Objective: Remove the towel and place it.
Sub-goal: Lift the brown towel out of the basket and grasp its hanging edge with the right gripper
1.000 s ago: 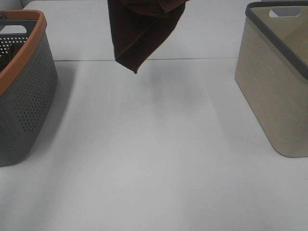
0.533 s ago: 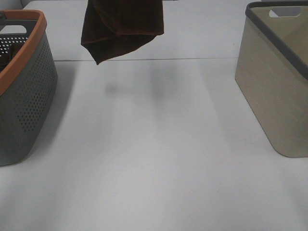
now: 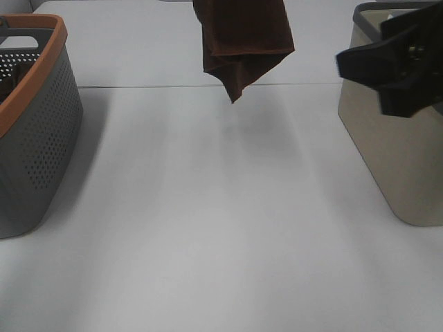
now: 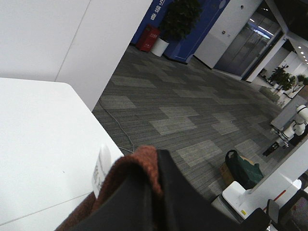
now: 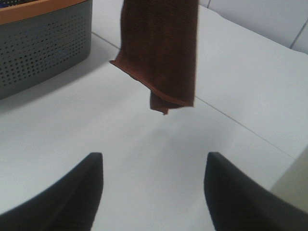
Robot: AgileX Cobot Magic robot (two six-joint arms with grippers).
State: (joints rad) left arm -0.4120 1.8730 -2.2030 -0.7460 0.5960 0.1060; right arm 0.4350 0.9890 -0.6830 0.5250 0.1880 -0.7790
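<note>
Table [image 3: 208, 228]: white and wide, with a basket at either side.
Beige basket [image 3: 394, 166]: stands at the right edge; it has a dark grey rim and a handle slot at its far end.
Grey basket [image 3: 41, 138]: perforated, with an orange rim; it stands at the left edge, well apart from the beige one.
Towel [image 3: 243, 41]: dark brown; it hangs in the air over the far middle of the table, between the baskets, its lowest corner clear of the surface.
Right gripper [image 5: 153, 161]: jaws spread wide with nothing between them; it is in front of the beige basket, apart from the towel.
Left gripper [image 4: 156, 192]: jaws closed, pinching the towel's top edge.
Tag [image 4: 102, 169]: small and white, on the towel's edge beside the left jaws.
</note>
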